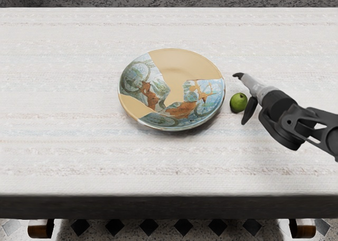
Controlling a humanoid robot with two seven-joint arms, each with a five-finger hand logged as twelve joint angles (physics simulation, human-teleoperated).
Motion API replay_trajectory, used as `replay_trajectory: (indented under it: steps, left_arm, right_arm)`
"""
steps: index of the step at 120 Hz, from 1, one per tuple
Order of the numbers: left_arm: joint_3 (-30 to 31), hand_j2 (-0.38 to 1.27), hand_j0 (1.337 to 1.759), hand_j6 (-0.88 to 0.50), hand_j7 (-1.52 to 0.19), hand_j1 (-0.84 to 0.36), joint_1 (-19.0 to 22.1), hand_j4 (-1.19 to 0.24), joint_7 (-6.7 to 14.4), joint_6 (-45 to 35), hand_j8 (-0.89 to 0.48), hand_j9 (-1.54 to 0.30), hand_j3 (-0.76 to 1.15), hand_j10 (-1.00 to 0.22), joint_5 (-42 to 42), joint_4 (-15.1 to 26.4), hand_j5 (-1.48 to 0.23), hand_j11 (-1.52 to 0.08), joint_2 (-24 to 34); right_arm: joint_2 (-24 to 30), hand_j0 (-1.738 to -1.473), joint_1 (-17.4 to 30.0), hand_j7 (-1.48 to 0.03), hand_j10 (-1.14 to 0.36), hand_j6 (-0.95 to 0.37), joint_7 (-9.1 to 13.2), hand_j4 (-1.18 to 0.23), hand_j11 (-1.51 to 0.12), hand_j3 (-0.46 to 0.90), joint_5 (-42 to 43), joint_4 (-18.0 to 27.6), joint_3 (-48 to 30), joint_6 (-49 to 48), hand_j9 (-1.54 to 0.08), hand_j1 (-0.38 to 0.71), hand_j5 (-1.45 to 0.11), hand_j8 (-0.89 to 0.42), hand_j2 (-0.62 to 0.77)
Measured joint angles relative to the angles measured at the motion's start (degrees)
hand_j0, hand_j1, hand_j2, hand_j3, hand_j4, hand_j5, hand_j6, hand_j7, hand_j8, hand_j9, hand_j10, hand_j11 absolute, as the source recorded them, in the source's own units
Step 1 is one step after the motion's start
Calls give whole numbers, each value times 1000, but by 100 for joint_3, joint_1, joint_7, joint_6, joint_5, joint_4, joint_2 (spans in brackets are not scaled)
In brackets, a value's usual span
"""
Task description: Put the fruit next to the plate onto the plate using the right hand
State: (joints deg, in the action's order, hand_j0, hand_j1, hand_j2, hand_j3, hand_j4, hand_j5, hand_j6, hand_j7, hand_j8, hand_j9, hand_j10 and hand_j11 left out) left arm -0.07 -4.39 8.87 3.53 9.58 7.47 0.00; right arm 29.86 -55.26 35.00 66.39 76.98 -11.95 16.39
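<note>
A round plate [171, 89] is seen lying flat near the middle of the pale, woven-looking worktop [68, 140]. Its face is painted partly in a plain sand colour and partly with blue-green and orange figures, and nothing is carried on it. The fruit [238, 102], small, round and green (which kind of fruit it is cannot be told), is found on the worktop just to the right of the plate. It is close to the plate's rim but apart from it, and a narrow strip of the worktop is visible between the two.

The right hand [260, 94] is also placed to the right of the plate, on the side of the fruit that is turned away from the plate. Its arm is brought in from the picture's right edge. The fingers [249, 82] are held wide and nothing is grasped by them. One grey finger with a dark tip is stretched toward the plate and passes just above the fruit in the picture. A dark finger is pointed downward just beside the right side of the fruit. Whether this dark finger is touching the fruit cannot be decided from the view. The fruit is located between the plate's rim and the spread fingers, resting on the worktop and not lifted.
</note>
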Motion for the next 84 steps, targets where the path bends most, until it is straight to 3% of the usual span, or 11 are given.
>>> replay_trajectory:
  steps: [84]
  left_arm:
    - [-2, 4, 1658, -21, -26, 325, 0, -21, 0, 0, -21, -26, 0, -21, 0, 0, -26, -26, 0]
  right_arm:
    - [-28, -1658, 145, -355, -276, -278, 0, -276, -355, 0, 63, 71, -2, 338, -356, -23, -356, -277, -52]
